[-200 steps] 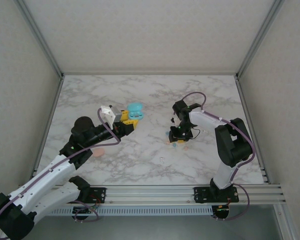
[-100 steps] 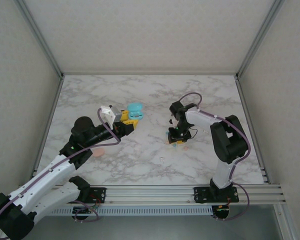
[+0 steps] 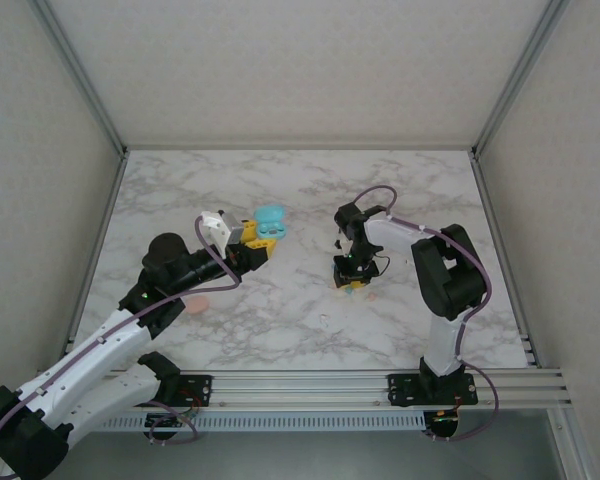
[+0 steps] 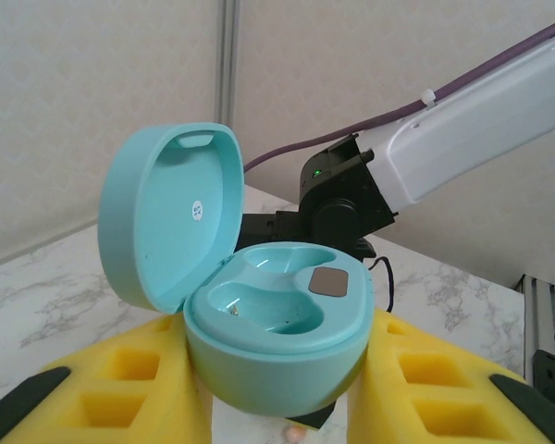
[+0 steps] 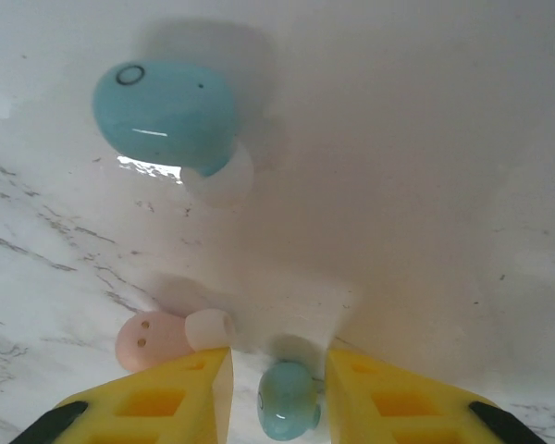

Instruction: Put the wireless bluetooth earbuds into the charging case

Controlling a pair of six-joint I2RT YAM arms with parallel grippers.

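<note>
Right gripper (image 5: 278,353) edged left, ajar around teal earbud (image 5: 289,413), left gripper (image 4: 277,407) clamping teal case (image 4: 276,326)

Lab test cell: aluminium-framed walls (image 3: 310,70) enclose a marble tabletop (image 3: 300,190).

My table (image 3: 310,190) is white marble veined in grey. Below my right wrist three buds lie on it, apart from one another. A large-looking teal earbud (image 5: 166,111) is at 11 o'clock, a salmon-pink earbud (image 5: 151,340) at 7 o'clock, and a second teal earbud (image 5: 289,412) at 6 o'clock. From above, a salmon-pink rounded object (image 3: 196,304) lies at 8 o'clock on the tabletop, partly covered.
</note>
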